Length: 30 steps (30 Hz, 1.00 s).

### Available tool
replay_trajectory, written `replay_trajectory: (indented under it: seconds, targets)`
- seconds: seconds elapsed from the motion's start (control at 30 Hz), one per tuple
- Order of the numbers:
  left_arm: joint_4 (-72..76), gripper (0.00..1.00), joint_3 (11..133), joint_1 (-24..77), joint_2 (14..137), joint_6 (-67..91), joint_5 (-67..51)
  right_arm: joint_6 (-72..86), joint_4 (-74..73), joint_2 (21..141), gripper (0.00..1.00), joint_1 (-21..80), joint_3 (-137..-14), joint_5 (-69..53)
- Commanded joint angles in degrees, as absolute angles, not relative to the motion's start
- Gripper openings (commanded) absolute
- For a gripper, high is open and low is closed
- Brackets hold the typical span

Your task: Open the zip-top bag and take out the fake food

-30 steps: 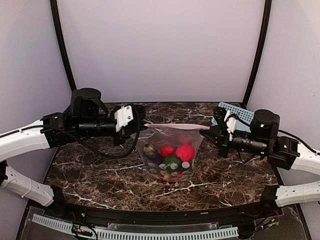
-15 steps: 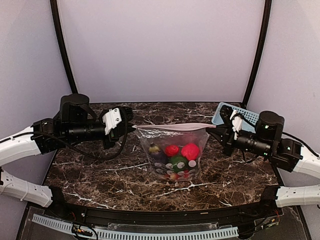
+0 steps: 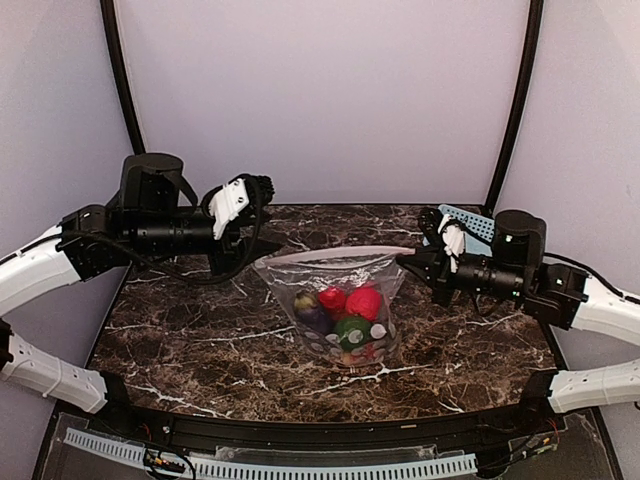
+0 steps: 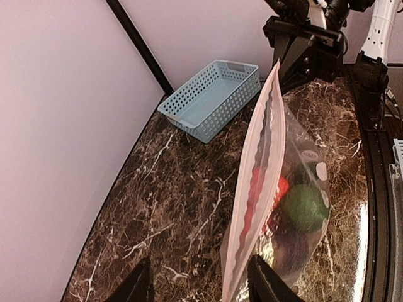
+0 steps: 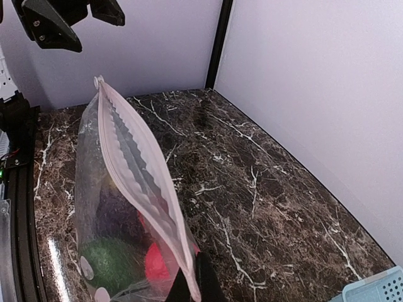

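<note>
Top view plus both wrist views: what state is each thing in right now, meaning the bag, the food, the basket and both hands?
zip-top bag: standing upright, zip mouth parted.
fake food: all inside the bag.
left hand: open, clear of the bag.
right hand: shut on the bag's zip end.
basket: upright, nothing in it.
</note>
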<state>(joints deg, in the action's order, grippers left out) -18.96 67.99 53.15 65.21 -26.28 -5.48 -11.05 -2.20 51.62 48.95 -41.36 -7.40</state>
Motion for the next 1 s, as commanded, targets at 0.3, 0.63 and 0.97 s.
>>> replay_trajectory:
  seconds: [0.3, 0.63, 0.97]
  targets:
    - [-27.9, 0.34, 83.8, 59.2, 80.0, -30.3, -0.7, -11.2, -1.5, 52.4, 0.00, 48.9, -46.4, -13.5]
    - [-30.5, 0.18, 86.9, 59.3, 84.2, -32.1, -1.5, -11.1, -1.9, 51.0, 0.00, 48.9, -45.6, -13.6]
    - [-31.7, 0.13, 87.5, 59.2, 86.2, -32.9, -3.0, -10.9, -1.7, 50.2, 0.00, 48.8, -44.9, -12.2]
